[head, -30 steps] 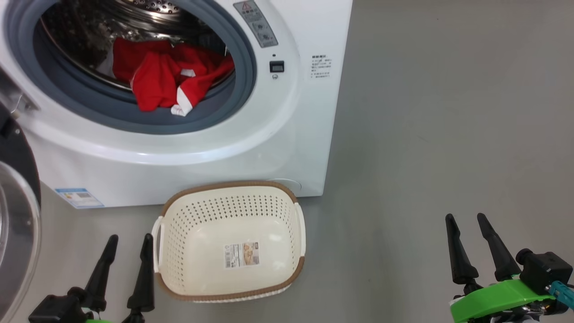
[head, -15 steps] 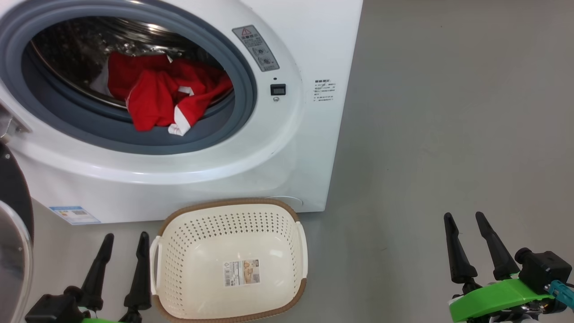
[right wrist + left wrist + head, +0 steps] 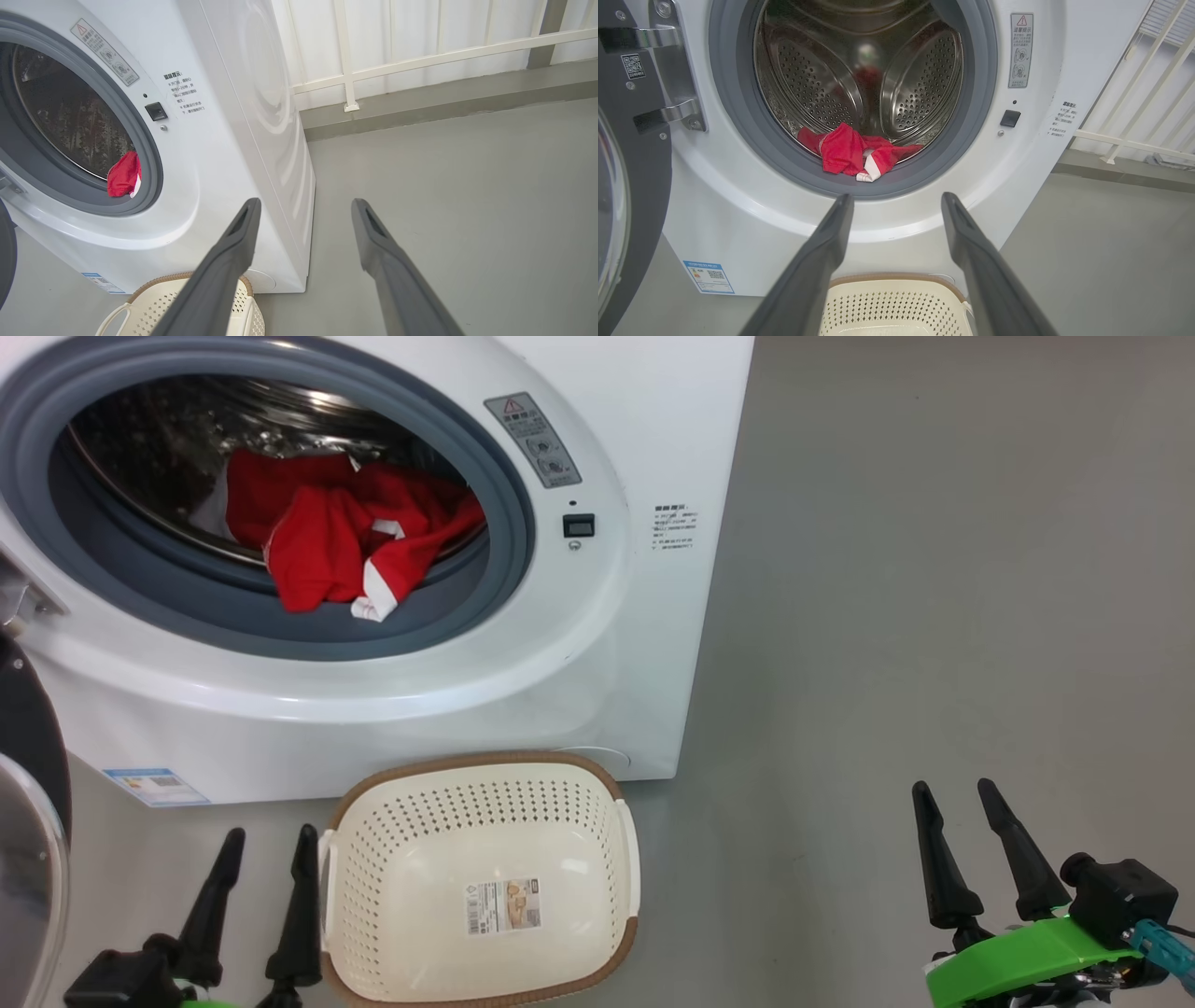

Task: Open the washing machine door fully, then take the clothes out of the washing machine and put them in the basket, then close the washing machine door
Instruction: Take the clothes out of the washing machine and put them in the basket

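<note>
Clothes (image 3: 345,546) lie at the drum's (image 3: 812,84) front edge inside the washing machine (image 3: 607,644), its door (image 3: 649,158) swung open. Basket (image 3: 481,887) stands just before it. Left gripper (image 3: 271,833) and right gripper (image 3: 953,788) hang empty, fingers parted.

Camera tilts up, so washing machine (image 3: 616,644) and basket (image 3: 485,761) sit lower in frame. Right gripper (image 3: 950,786) shifts slightly left.

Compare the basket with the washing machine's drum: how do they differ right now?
The basket is empty; the drum holds the red clothes. The basket is cream plastic with a brown rim; the drum is shiny steel. The basket opens upward on the floor; the drum opens forward. Both are perforated.
</note>
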